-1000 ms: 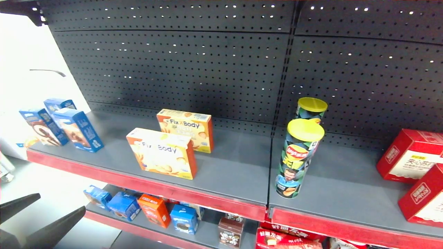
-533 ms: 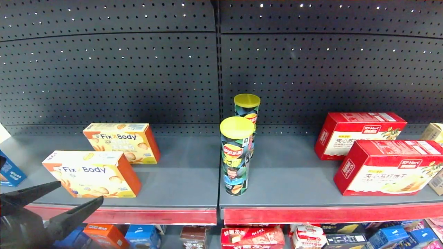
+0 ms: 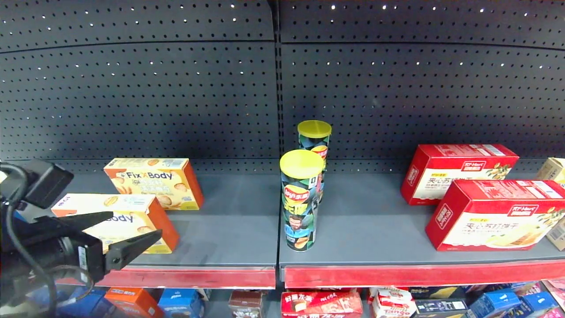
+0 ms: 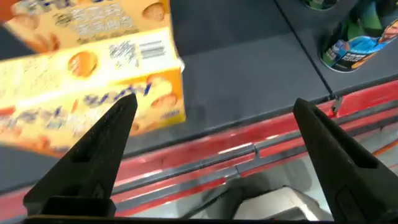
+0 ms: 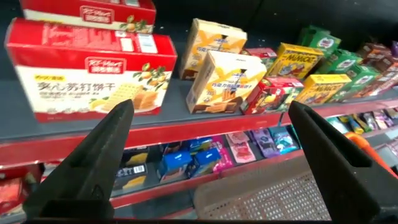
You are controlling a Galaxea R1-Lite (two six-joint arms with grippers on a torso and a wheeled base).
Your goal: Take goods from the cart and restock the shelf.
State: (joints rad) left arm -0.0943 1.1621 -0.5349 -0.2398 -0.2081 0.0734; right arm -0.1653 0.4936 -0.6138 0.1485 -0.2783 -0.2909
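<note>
Moving level over the last half second, the left gripper (image 3: 137, 224) is now at the shelf (image 3: 238, 229) front edge, just before the nearer orange box (image 3: 132, 204), fingers spread and empty. The head camera is steady after its pan. The right gripper (image 5: 210, 104) is also spread and empty, near the cart (image 5: 267, 196) mesh. No goods are held, so restocking seems barely begun. Shelf count: two orange boxes, two chip cans (image 3: 301, 203), two red boxes (image 3: 490, 216).
</note>
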